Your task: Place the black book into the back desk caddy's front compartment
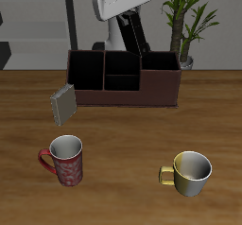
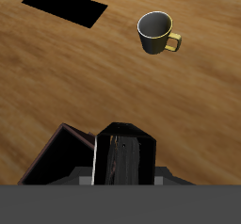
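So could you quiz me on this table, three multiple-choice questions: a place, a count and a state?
1. Where is the grey book?
A. Inside a mug
B. Leaning at one end of the caddy
C. At the table's front edge

2. How many mugs are there?
A. One
B. Two
C. Four

3. What state is the black book in?
A. Lying flat on the table
B. Standing in the red mug
C. Held by the claw

1 B: the grey book stands tilted against the caddy.
2 B: a red mug and a yellow mug.
3 C: the claw holds the black book over the caddy.
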Motion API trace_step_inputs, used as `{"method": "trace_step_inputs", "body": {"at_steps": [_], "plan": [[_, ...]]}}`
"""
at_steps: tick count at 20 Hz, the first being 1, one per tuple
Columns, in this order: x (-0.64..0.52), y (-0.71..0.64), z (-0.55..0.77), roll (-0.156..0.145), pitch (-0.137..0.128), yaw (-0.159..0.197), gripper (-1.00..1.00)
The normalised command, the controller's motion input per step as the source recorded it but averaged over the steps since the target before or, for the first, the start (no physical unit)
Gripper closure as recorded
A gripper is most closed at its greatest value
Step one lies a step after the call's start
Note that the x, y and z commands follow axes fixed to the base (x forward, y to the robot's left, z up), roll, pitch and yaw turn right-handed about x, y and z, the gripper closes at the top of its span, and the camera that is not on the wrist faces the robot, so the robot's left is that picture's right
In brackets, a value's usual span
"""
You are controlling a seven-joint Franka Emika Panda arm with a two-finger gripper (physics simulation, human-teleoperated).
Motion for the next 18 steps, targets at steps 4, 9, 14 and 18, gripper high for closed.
{"method": "trace_step_inputs", "body": {"at_steps": [4, 9, 14, 18], "plan": [[-0.24, -0.03, 0.12, -0.015, 0.019, 0.092, 1.00], [-0.14, -0.01, -0.02, 0.015, 0.024, 0.109, 1.00], [-0.05, -0.02, -0.13, 0.015, 0.078, 0.118, 1.00], [-0.04, -0.15, -0.08, -0.005, 0.083, 0.168, 1.00]]}}
